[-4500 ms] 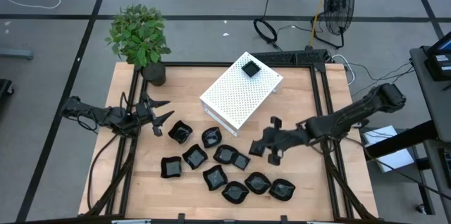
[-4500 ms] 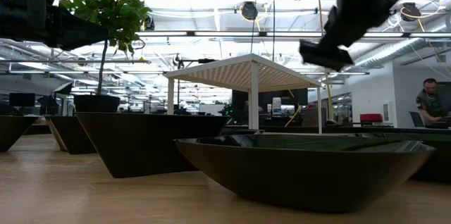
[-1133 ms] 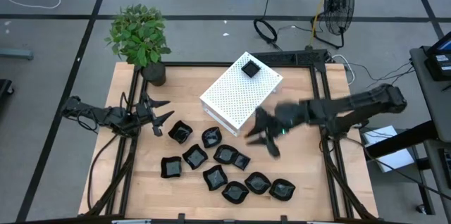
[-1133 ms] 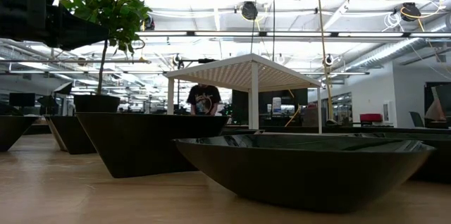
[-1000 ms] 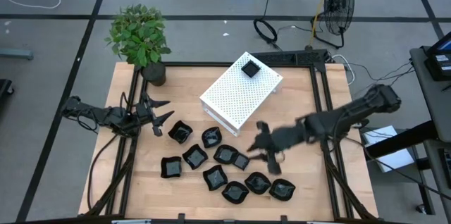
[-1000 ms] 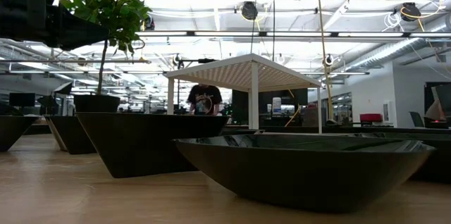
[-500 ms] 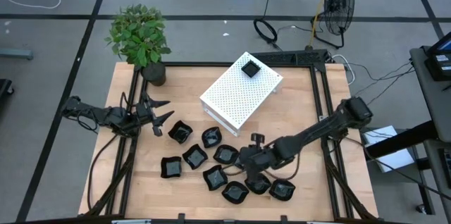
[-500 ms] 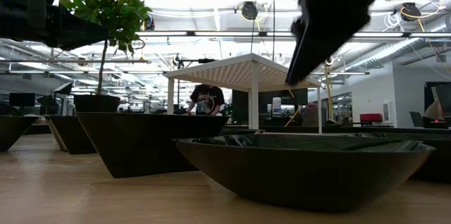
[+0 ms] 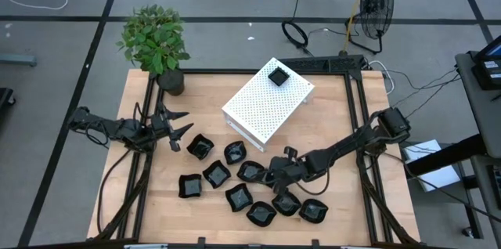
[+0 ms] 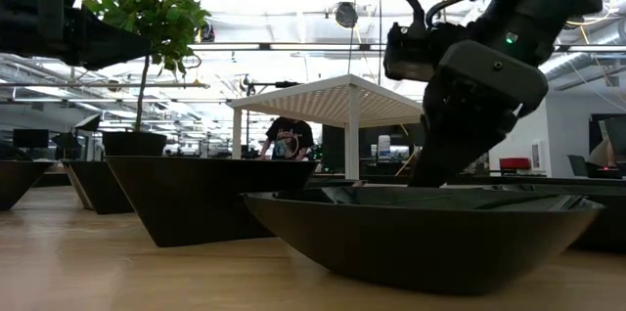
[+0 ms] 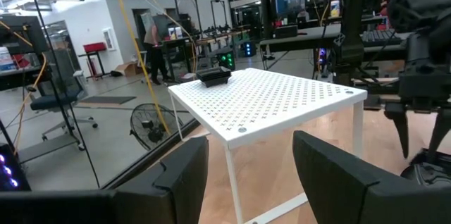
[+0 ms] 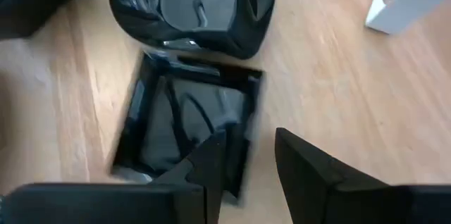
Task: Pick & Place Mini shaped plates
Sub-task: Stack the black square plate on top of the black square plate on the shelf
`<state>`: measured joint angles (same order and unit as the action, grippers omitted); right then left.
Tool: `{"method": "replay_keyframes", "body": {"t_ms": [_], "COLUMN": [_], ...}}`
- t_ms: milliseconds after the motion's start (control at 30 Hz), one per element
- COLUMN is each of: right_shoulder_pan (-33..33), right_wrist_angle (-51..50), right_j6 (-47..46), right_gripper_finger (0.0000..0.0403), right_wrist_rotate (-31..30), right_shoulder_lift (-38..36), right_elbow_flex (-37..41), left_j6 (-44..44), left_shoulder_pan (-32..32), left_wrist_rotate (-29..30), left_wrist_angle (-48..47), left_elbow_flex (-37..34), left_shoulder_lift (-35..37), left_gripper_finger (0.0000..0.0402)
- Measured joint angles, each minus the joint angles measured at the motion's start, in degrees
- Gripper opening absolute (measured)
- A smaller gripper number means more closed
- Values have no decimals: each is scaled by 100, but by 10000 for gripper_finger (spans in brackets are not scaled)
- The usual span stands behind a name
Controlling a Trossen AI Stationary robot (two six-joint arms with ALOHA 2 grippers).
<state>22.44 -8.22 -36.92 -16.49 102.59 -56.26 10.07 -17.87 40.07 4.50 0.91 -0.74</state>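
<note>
Several glossy black mini shaped plates (image 9: pixel 239 196) lie on the wooden table's near half. One more small plate (image 9: pixel 278 75) rests on top of the white perforated box (image 9: pixel 262 104). My right gripper (image 9: pixel 274 177) is low over a small square plate (image 12: pixel 180 129) in the middle of the group. It is open, one finger (image 12: pixel 215 157) over the plate's inside and the other (image 12: pixel 299 164) over bare wood beside it. A rounded plate (image 12: pixel 190 5) lies just beyond the square one. My left gripper (image 9: pixel 182 122) hovers open at the table's left, apart from the plates. My right gripper points down, its two fingers astride one side rim (image 12: pixel 252 108) of the square plate. That plate lies flat on the table. I cannot tell whether either finger touches it.
A potted plant (image 9: pixel 156 41) stands at the far left corner. The white box takes up the table's far middle. Other plates crowd close around the square one. Bare wood (image 9: pixel 329 124) lies to the right of the box. A person (image 10: pixel 286 140) stands in the room behind.
My right gripper has swung from beside the white box toward the table's near and left edges. It has come down low over the group of plates, at the small square one. The plates have kept their places.
</note>
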Motion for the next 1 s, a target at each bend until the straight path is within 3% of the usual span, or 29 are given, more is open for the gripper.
{"method": "replay_keyframes", "body": {"t_ms": [133,433,867,1000], "right_shoulder_pan": [17,17,15,15], "right_wrist_angle": [475,503,524,528], "right_j6": [-7,54,270,305], "right_gripper_finger": [114,109,11,8], "right_wrist_rotate": [3,-7,3,4], "right_shoulder_lift": [0,0,-5,-11], "right_elbow_flex": [233,268,268,268], "left_j6": [0,0,0,0], "left_shoulder_pan": [0,0,0,1], "left_wrist_rotate": [0,0,0,0], "left_wrist_angle": [2,0,0,2], "left_elbow_flex": [-2,0,-2,0], "left_shoulder_lift": [1,1,-1,0], "left_gripper_finger": [212,212,212,212]}}
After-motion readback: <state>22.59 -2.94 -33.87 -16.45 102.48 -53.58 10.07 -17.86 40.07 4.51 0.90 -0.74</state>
